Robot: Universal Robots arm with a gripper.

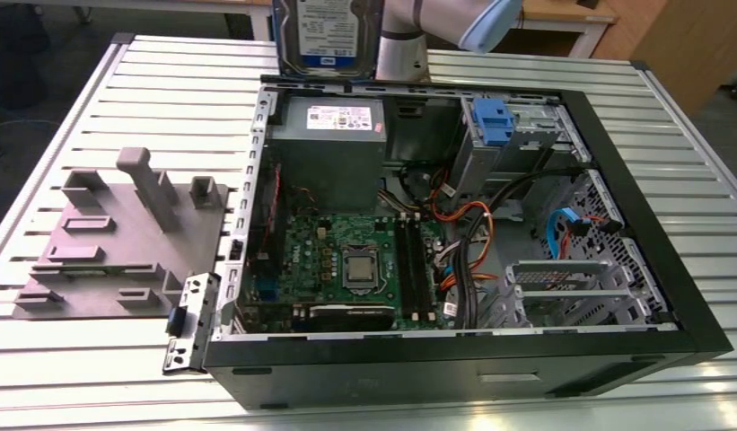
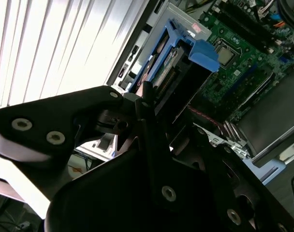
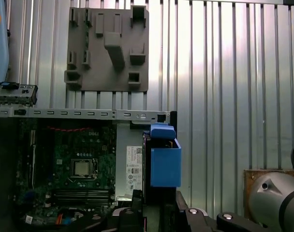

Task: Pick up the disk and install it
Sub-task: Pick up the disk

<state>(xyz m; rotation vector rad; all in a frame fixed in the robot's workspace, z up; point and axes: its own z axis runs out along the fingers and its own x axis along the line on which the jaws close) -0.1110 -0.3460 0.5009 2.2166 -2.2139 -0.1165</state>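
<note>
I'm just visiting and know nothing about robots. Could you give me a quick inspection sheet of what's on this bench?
Surface: slatted metal table, bearing an open computer case.
Job's things: the disk is held in the air by the case's edge, not installed yet.
Clutter: grey fixture plate on the table, at the exterior view's left of the case.
Grippers: the gripper is closed on the disk.
Cables: orange and black wires inside the case.
Surroundings: wooden furniture beyond the table.

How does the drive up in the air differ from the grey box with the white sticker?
The disk hangs upright above the edge of the case; the grey box sits inside the case. The disk is smaller, with blue side rails; the grey box has none. Both carry labels.
</note>
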